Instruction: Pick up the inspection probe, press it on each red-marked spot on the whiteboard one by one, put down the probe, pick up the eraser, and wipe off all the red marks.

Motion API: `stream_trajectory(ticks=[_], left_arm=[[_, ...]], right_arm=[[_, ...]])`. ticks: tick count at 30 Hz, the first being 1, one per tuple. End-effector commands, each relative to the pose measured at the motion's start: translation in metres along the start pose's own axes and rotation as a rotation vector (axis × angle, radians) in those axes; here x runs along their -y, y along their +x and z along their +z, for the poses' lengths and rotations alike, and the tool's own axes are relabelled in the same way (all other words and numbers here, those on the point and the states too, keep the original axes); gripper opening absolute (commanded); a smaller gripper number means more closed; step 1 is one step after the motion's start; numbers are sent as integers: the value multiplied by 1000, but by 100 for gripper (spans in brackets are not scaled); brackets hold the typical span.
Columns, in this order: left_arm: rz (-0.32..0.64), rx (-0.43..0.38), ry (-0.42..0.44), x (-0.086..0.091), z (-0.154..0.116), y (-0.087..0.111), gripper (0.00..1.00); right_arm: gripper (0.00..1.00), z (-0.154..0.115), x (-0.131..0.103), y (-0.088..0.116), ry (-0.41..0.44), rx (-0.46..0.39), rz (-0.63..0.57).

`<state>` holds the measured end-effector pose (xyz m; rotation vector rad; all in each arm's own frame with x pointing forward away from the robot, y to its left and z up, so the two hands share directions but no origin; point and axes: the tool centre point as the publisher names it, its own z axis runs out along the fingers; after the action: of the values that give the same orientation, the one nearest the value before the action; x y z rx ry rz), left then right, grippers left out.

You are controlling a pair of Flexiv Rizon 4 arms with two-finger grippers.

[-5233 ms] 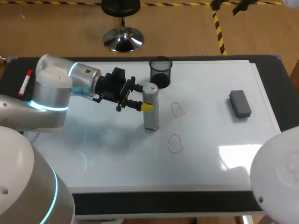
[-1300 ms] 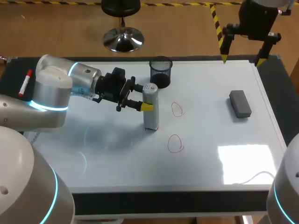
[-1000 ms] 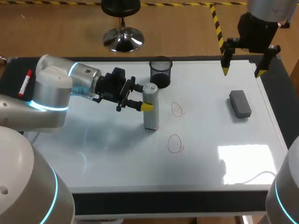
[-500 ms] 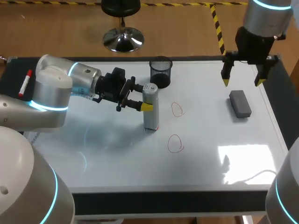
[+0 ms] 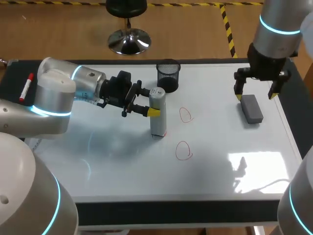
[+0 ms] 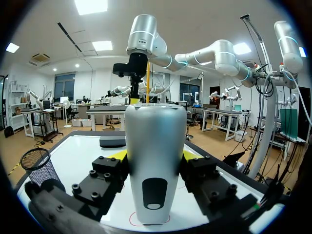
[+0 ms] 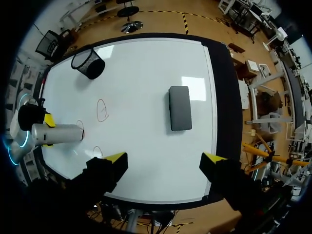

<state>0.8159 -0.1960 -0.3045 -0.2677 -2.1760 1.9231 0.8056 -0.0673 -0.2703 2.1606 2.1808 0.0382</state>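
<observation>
On the whiteboard (image 5: pixel 122 161), beside two red marks (image 5: pixel 183 151), the inspection probe (image 5: pixel 157 117) stands upright, clamped in the left pincer (image 5: pixel 152 102); near the board's right edge, the right pincer (image 5: pixel 255 96) hangs spread over the eraser (image 5: pixel 251 110)

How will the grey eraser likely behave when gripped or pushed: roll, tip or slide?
The eraser is a rectangular block lying flat on the whiteboard, so it probably won't roll or tip. Its straight sides should suit the open right gripper. Pushed, it may slide on the glossy board.
</observation>
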Motion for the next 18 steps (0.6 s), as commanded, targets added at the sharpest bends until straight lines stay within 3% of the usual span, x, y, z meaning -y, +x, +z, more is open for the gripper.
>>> stream_trajectory(ticks=[1, 18], left_arm=[[1, -3, 2, -8, 1, -2, 0], [1, -3, 2, -8, 1, -2, 0]], right_arm=[[100, 11, 0, -8, -8, -10, -12], [100, 54, -21, -30, -8, -51, -33]])
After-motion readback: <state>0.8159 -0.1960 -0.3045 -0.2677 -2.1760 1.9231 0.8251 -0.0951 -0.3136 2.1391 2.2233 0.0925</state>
